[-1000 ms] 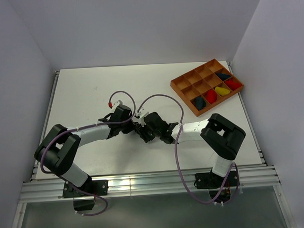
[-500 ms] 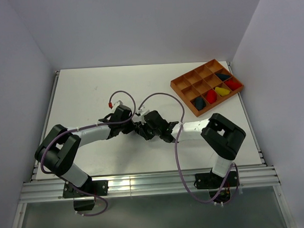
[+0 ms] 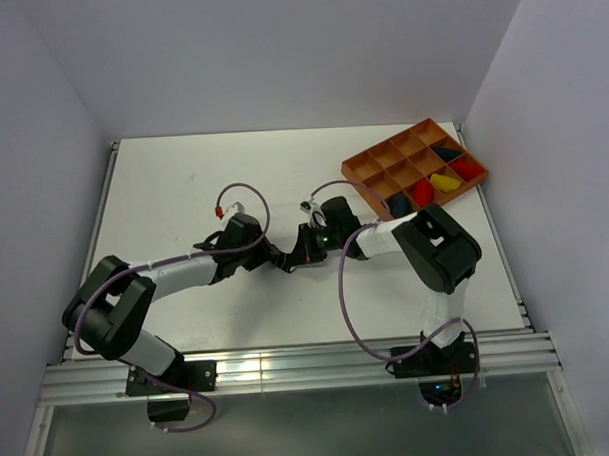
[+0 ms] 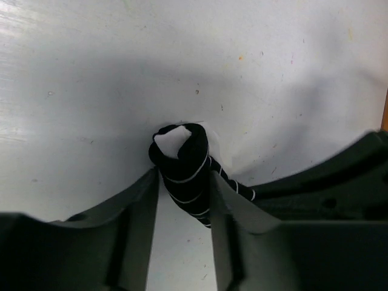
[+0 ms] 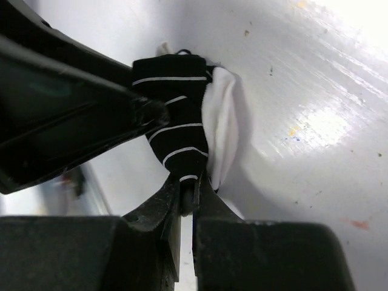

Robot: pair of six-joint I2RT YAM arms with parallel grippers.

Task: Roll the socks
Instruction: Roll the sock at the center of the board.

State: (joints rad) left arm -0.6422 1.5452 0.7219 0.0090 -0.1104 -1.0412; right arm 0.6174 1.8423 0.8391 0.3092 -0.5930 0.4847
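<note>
The black-and-white striped sock (image 4: 185, 163) is rolled into a tight bundle with its white toe (image 5: 219, 121) showing, near the middle of the table (image 3: 183, 192). My left gripper (image 4: 185, 182) has a finger against each side of the roll. From the opposite side, my right gripper (image 5: 188, 188) is shut on the roll's lower end, pinching the fabric. In the top view both grippers meet over the sock (image 3: 289, 257), which is mostly hidden there. Red (image 3: 422, 192) and dark navy (image 3: 397, 207) socks lie in tray compartments.
The orange compartment tray (image 3: 357, 169) stands at the back right and also holds a yellow bundle (image 3: 444, 182). White walls enclose the table on three sides. Purple cables loop above both wrists.
My right wrist has swung toward the far side, and its jaws have closed onto the sock. The left arm has shifted slightly left, and its jaws have widened a little around the roll.
</note>
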